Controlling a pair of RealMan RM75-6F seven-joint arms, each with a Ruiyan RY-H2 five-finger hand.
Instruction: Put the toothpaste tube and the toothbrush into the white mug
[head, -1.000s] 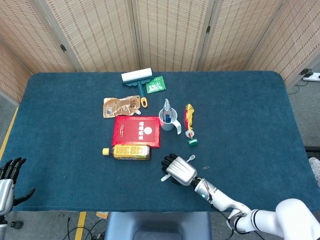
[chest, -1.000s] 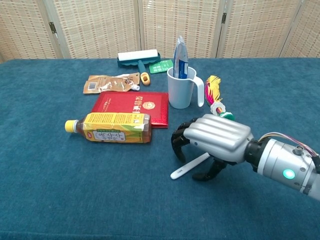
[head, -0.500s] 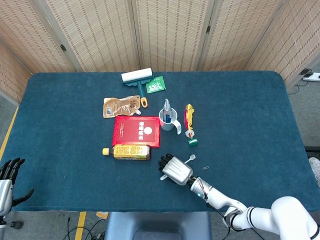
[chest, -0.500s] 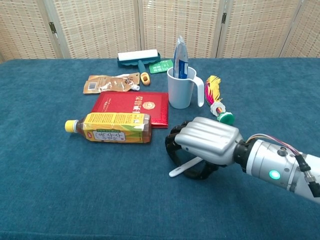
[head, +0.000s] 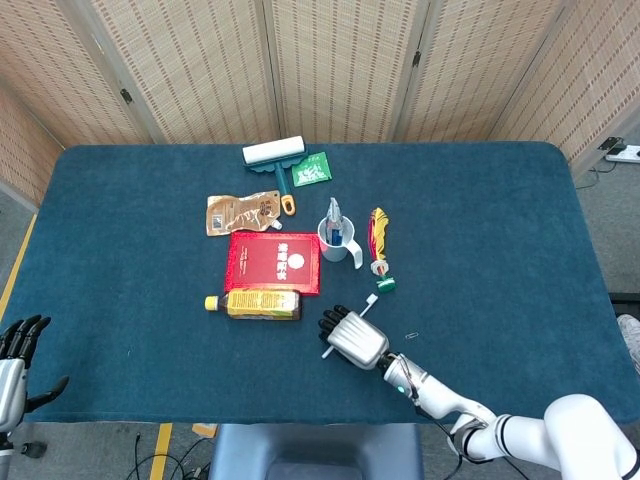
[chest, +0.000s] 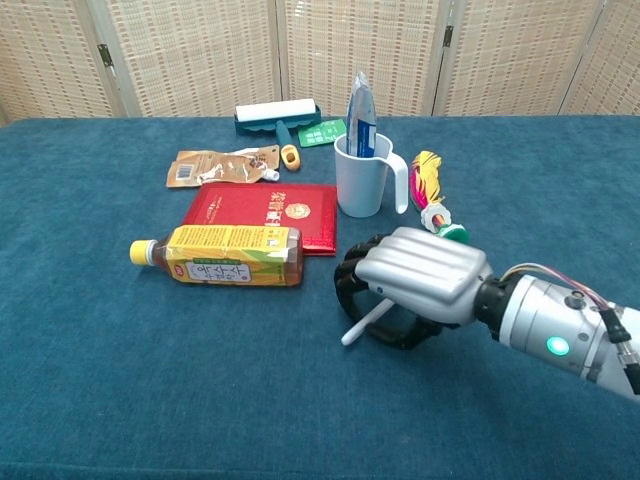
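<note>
Blue cloth covers the table (head: 520, 260), and wide bare stretches are seen on the right side and along the left and near edges; the clutter is bunched at mid-table. A red book (chest: 265, 215) lies flat at the centre, with a bottle (chest: 220, 256) on its side just in front of it, cap to the left. Behind the book a crumpled pouch (chest: 220, 165) is spread, and further back a lint roller (chest: 275, 115) and a green packet (chest: 322, 131) are set near the far edge.

Right of the book the mug (chest: 362, 180) stands upright, handle to the right, and the toothpaste (chest: 361, 115) is already stood in it, nearly vertical, tip up. A striped toy (chest: 432, 195) lies just right of the mug.

In front of the mug, the right hand (chest: 415, 285) is curled around the toothbrush (chest: 362, 325), fingers clenched on the handle. In the head view the brush's long axis runs diagonally, the upper end (head: 369, 300) toward the mug, the lower end poking out at the hand's near left. It is tilted, low end close to the cloth.

The left hand (head: 18, 350) is held off the near-left corner, fingers spread, nothing grasped.
</note>
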